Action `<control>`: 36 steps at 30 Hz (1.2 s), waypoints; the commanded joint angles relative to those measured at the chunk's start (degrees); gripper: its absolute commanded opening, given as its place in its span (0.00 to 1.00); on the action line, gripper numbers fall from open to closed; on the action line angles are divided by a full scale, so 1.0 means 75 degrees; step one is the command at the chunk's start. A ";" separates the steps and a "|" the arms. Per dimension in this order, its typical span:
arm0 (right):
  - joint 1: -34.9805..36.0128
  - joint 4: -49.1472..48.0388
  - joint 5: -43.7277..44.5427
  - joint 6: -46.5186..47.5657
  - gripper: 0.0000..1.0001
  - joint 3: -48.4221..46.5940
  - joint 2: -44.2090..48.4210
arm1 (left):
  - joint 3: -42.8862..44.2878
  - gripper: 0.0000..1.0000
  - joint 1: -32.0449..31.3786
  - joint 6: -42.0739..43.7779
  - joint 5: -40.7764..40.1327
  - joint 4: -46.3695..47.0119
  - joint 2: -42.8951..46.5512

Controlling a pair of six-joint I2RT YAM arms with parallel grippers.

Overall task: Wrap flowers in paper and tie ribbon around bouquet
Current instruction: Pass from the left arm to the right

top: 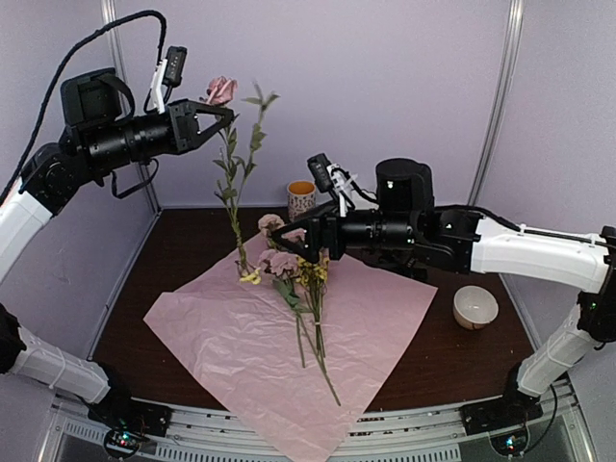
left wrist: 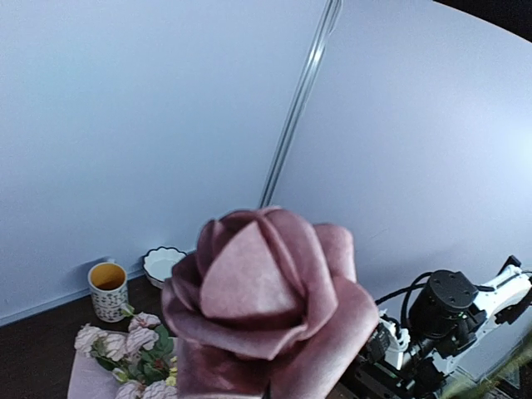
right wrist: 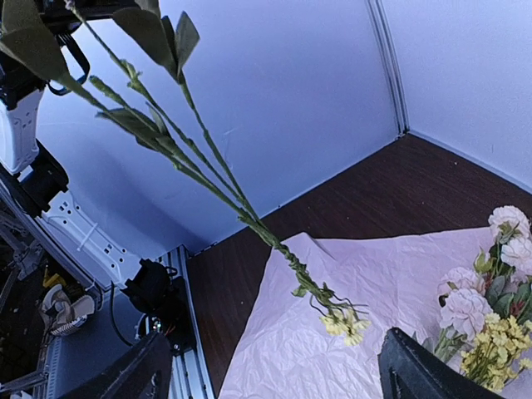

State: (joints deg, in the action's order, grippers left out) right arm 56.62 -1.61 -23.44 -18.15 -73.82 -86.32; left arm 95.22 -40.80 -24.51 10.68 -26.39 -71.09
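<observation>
Pale lilac walls all around, dark brown bench in the middle. The paper is spread flat on it, 1 corner poking over the near edge. Most of the flowers lie around the paper's middle, heads far, stems pointing near. The left claw is way up at the far left, clamped on a rose stem right under the pink head. The leafy stem dangles down and its yellow-blossom end sits at the paper's far edge, can't tell if it touches. The right claw hovers wide open over the flower heads, gripping nothing. 1 patterned cup stands by the far wall, 1 white bowl on the right.
</observation>
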 commanded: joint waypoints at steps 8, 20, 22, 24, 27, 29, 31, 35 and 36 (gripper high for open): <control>0.0518 -0.0793 0.0096 0.0668 0.94 -0.0864 -0.0887 | 0.0028 0.00 -0.0803 -0.1034 0.0737 0.1712 -0.0441; 0.0532 -0.1817 0.0922 -0.0089 0.01 -0.0429 -0.0985 | -0.0089 0.00 -0.1006 -0.1184 0.0286 0.1721 -0.0319; 0.0503 -0.1455 0.1286 -0.0347 0.00 -0.0399 -0.0910 | 0.0046 0.00 -0.0997 -0.0951 -0.0450 0.1096 -0.0290; 0.0468 -0.0887 0.1499 -0.0714 0.00 -0.0509 -0.0944 | 0.0317 0.21 -0.0984 -0.0787 -0.1698 0.0095 -0.0377; 0.0418 0.0064 0.1832 -0.1315 0.00 -0.0864 -0.1280 | 0.0490 0.68 -0.0731 -0.0907 -0.2874 -0.1233 -0.0563; 0.0347 0.0882 0.1849 -0.1759 0.00 -0.1286 -0.1728 | 0.0241 0.83 -0.0400 -0.1042 -0.2984 -0.1666 -0.0587; 0.0246 0.1740 0.1577 -0.2012 0.00 -0.1720 -0.2279 | -0.0212 0.88 -0.0043 -0.1134 -0.3082 -0.1998 -0.0556; 0.0049 0.2164 0.0958 -0.2313 0.00 -0.1900 -0.3054 | -0.1067 0.91 0.0335 -0.1194 -0.3362 -0.2442 -0.0434; 0.0001 0.2179 0.1037 -0.2342 0.00 -0.1870 -0.3209 | -0.1299 0.92 0.0373 -0.1177 -0.3433 -0.2464 -0.0406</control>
State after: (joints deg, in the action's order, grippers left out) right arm 58.06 6.63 -14.04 -31.55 -87.64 -105.91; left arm 90.80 -39.42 -32.84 -10.41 -38.94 -74.56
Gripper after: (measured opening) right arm 0.012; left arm 0.911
